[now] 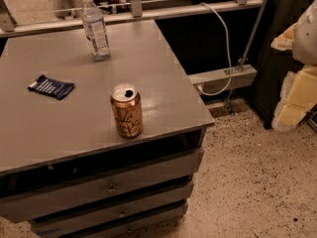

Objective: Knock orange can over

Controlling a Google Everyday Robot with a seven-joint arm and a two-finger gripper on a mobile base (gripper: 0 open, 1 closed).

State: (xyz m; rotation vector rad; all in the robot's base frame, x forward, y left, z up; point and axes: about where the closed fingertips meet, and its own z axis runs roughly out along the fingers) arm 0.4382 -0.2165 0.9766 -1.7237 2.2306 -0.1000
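Orange can (126, 110) stands upright at centre frame, near the front edge of the grey table (158, 83). The gripper is partly in view at the right edge; it is open.

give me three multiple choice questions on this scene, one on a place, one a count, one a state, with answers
1. Where is the bottle relative to the can?
A) behind it, by the table's far edge
B) touching it
C) in front of it

2. How many things are on the tabletop?
A) one
B) three
C) five

3. How is the can?
A) on its side
B) crushed flat
C) upright

Answers:
1 A: the bottle stands well behind the can.
2 B: can, bottle and packet.
3 C: its silver top faces up.

The pincer is partly in view.
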